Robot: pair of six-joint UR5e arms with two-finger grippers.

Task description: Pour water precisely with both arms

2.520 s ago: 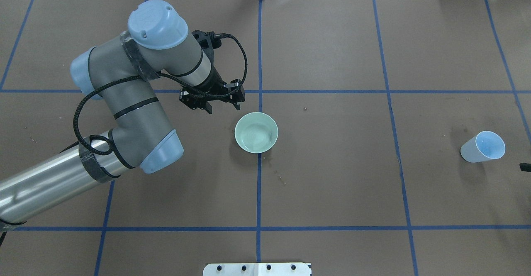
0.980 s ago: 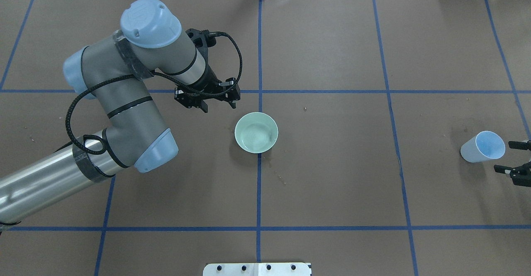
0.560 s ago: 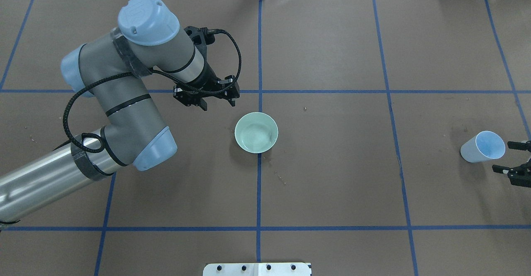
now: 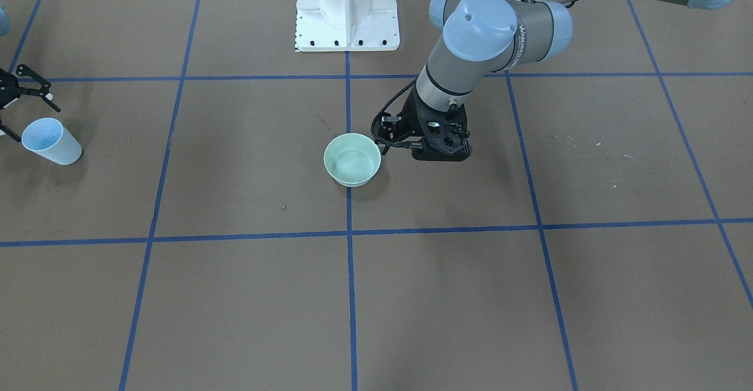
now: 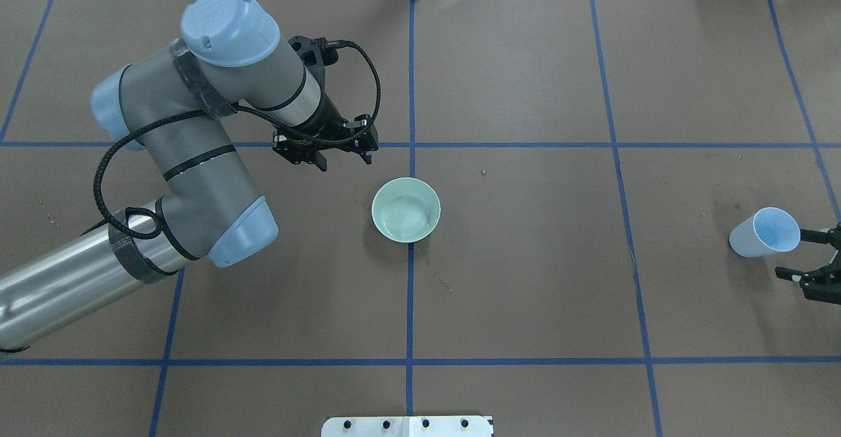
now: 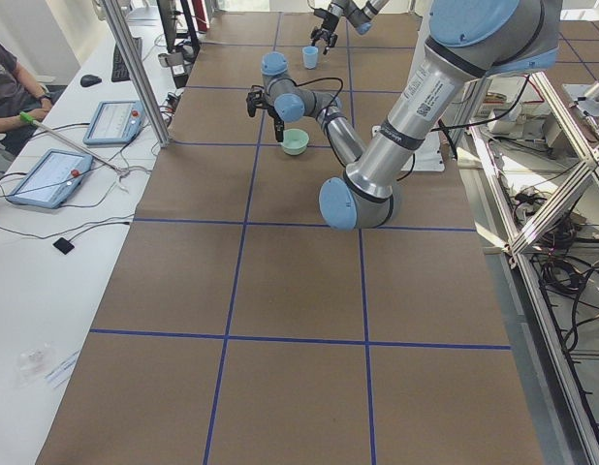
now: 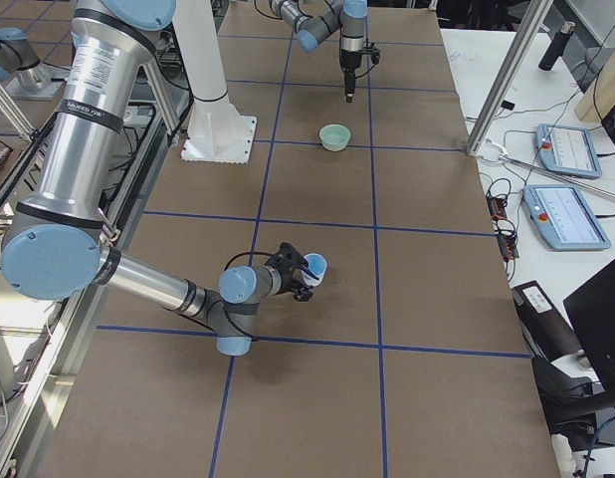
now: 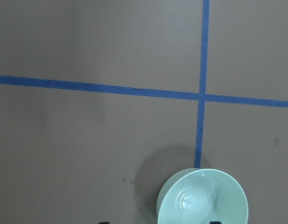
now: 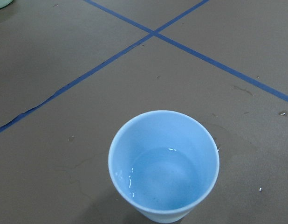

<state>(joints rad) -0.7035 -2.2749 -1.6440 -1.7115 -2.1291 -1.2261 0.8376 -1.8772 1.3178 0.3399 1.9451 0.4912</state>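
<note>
Left gripper [image 4: 440, 152]: fingers spread, nothing between them. In the front-facing view it hangs just beside the green bowl [image 4: 353, 178], clear of the rim. Right gripper [image 4: 32, 117] sits at that view's edge, fingers likewise spread and empty, with the blue cup [image 4: 59, 150] just ahead of its tips.

Overhead: against 2.5 s back, the left arm [image 5: 197, 161] has drawn its gripper off from the bowl, and the gap from tips to rim is wider. The right gripper, then a sliver at the frame edge, has come in. Its opening now faces the cup, close, with no contact seen. Bowl and cup have not shifted on the table [image 5: 525, 279].

Exterior left: the near arm's gripper is above the bowl and apart from it. The far gripper is by the cup, too small to judge.

Exterior right: the near arm is low over the table with its gripper right at the cup. I cannot tell whether the fingers flank the wall yet.

Left wrist: the bowl is below and ahead of the gripper, at the picture's lower edge. There is a glint in its bottom; I cannot tell whether it is liquid.

Right wrist: the cup is upright, dead ahead and low. The water [image 9: 165, 179] is a shallow pool in its bottom, with glints at the edge. The fingers are out of frame.

Reading: left arm is clearing and right arm is going for the grasp. The pour has not begun. The bowl is well apart from the right gripper, so a steady carry comes after the grasp.
</note>
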